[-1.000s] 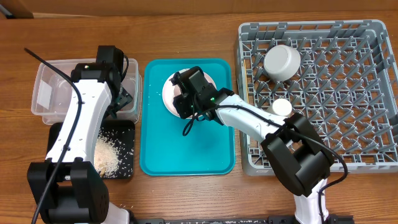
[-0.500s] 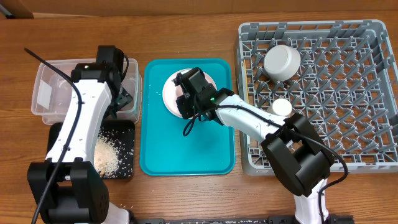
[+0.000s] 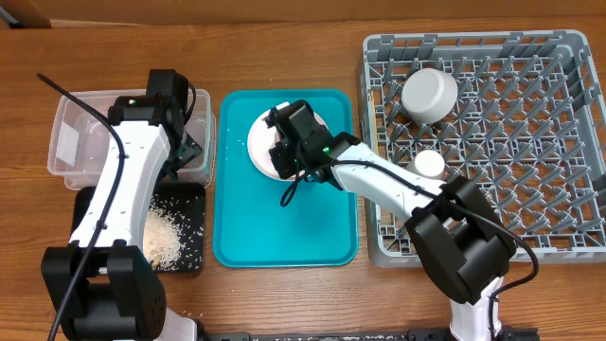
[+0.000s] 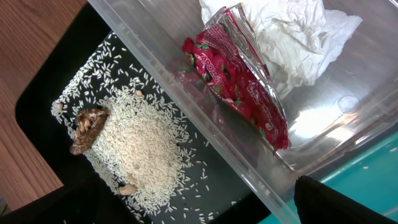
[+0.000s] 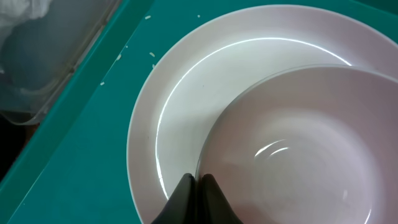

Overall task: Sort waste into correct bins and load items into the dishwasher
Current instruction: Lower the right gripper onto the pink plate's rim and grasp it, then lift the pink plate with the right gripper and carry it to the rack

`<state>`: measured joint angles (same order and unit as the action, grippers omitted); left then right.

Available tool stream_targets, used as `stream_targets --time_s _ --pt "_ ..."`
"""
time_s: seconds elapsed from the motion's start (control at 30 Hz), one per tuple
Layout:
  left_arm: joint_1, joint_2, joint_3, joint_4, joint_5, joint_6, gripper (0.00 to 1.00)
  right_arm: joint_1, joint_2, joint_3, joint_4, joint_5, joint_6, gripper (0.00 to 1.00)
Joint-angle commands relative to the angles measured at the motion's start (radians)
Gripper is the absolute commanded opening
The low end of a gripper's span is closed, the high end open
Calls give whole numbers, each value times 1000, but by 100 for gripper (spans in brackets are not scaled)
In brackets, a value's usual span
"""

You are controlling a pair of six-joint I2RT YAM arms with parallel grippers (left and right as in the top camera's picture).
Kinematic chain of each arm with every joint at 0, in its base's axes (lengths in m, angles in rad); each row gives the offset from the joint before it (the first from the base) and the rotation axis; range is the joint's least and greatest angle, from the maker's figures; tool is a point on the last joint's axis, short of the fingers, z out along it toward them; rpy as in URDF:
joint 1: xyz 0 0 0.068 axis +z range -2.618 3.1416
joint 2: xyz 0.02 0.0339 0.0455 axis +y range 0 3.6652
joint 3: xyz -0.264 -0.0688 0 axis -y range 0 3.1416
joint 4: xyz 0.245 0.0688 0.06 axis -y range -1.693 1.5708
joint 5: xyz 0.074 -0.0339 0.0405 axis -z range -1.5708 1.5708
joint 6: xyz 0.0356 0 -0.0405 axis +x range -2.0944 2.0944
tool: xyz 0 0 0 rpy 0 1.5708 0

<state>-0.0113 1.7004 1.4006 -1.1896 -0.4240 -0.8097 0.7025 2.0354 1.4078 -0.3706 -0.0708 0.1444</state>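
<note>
My right gripper (image 5: 196, 183) is shut on the near rim of the pink bowl (image 5: 311, 149), one finger inside and one outside. The bowl rests on the pale pink plate (image 5: 186, 81) on the teal tray (image 3: 284, 227). Overhead, the right gripper (image 3: 284, 156) covers most of the bowl. My left gripper (image 3: 185, 152) hangs open over the edge between the clear tub (image 3: 71, 142) and the black tray (image 3: 197, 227). The tub holds the red wrapper (image 4: 239, 81) and the white napkin (image 4: 292, 37). Rice (image 4: 140, 146) with brown scraps (image 4: 87, 124) lies in the black tray.
The grey dish rack (image 3: 530, 161) stands at the right with an upturned white bowl (image 3: 429, 93) and a cream cup (image 3: 428, 164) in it. A few rice grains lie on the teal tray by the plate. Bare wooden tabletop surrounds everything.
The right gripper's fingers have shut on the pink bowl's rim. The left arm has not moved.
</note>
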Motion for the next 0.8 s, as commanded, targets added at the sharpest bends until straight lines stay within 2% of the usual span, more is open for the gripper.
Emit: stream_targets --time_s 0.0,0.27,0.77 --pt "-2 9 13 -3 -20 -6 100 4 -35 13 -6 -8 4 4" --pt "-2 9 13 -3 -20 -6 100 4 -98 14 -49 85 4 4" --pt "-2 9 13 -3 -20 -6 100 3 -402 14 -221 4 6 4"
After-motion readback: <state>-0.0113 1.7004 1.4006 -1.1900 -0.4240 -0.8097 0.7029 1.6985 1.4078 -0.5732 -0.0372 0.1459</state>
